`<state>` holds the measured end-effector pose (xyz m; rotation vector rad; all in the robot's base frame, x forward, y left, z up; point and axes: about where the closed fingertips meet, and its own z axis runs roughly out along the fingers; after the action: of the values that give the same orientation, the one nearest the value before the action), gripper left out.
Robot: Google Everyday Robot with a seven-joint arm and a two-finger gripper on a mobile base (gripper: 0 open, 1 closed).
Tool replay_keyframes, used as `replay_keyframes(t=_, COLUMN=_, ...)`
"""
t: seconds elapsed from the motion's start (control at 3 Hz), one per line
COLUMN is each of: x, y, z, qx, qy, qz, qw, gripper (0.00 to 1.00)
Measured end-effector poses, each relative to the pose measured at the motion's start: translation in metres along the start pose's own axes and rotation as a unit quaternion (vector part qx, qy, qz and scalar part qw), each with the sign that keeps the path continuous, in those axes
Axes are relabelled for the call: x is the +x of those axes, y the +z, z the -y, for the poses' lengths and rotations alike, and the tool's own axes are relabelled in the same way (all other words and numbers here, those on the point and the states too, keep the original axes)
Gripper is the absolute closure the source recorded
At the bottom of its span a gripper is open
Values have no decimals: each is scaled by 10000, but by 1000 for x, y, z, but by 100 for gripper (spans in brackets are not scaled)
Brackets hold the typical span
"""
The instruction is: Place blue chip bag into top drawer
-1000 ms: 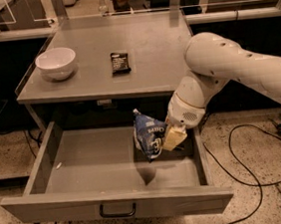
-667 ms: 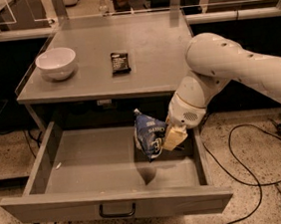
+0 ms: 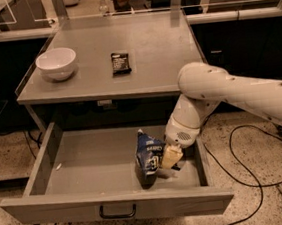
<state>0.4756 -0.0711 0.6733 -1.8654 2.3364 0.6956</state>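
— So where is the bag?
— Low in the middle of the frame. It stands up inside the open drawer, near the right end.
— And the gripper?
— Just right of the bag. Its fingers are clamped on the bag's right edge.
— What's up top?
— A white bowl and a small black bar sit on the surface, upper left.

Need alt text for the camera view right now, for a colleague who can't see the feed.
The gripper, low inside the open top drawer toward its right side, is shut on the blue chip bag, which stands upright with its bottom near the drawer floor. On the table above sit a white bowl and a small black wrapped bar.
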Motion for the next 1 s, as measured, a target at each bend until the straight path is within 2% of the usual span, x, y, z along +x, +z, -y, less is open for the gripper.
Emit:
replay_keyframes(t=0.33, x=23, y=31, z=12, qx=-187, qy=422, qz=-143, qw=9988, gripper=100)
replay_keyframes(t=0.67, x=39, y=52, z=15, qx=-315, qy=697, qz=-209, qw=9969, gripper=100)
replay_keyframes(t=1.0, x=43, y=59, z=16, qx=-380, qy=780, qz=-193, qw=9960, gripper=100)
